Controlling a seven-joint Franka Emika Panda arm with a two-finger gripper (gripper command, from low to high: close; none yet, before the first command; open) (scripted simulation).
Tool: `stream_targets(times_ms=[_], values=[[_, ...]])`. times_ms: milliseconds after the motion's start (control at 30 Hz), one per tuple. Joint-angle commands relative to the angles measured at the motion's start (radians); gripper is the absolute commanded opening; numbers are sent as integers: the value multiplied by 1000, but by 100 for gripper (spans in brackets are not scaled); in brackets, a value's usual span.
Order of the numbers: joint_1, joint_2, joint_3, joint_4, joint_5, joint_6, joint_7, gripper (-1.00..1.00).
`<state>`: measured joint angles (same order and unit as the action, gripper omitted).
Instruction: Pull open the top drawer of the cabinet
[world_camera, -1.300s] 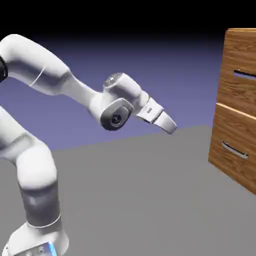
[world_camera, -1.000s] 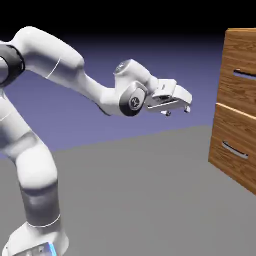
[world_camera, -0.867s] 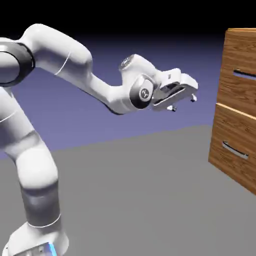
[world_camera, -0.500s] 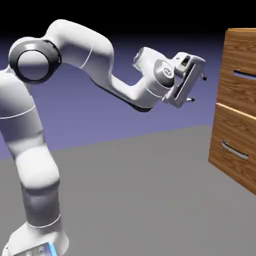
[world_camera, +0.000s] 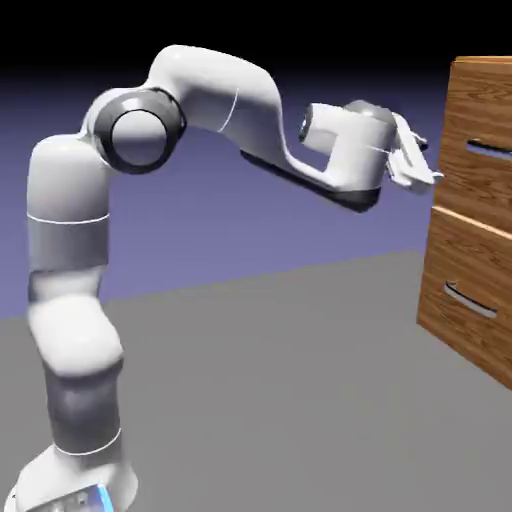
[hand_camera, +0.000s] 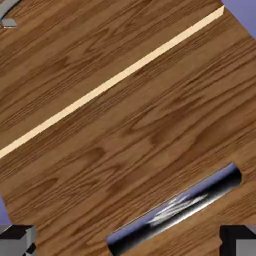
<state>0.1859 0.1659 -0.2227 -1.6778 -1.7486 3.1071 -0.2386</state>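
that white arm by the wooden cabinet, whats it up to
The white arm is reaching its gripper toward the top drawer of the cabinet. Its jaws are open and short of the drawer front, holding nothing. The hand view shows the drawer's silver handle between the fingertips. The drawer looks closed.

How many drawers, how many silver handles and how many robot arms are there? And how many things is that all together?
Drawers: 2, the top drawer and the lower drawer of the cabinet
Silver handles: 2, the bar handle and the curved handle
Robot arms: 1, with its gripper
Total: 5
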Motion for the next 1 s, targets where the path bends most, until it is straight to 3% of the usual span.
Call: stream_targets(times_ms=[0,800,967], values=[[4,18,-6,28,-44,2,-24,0],[108,458,-138,704,-1087,44,-609,0],[79,491,-108,745,-996,47,-751,0]])
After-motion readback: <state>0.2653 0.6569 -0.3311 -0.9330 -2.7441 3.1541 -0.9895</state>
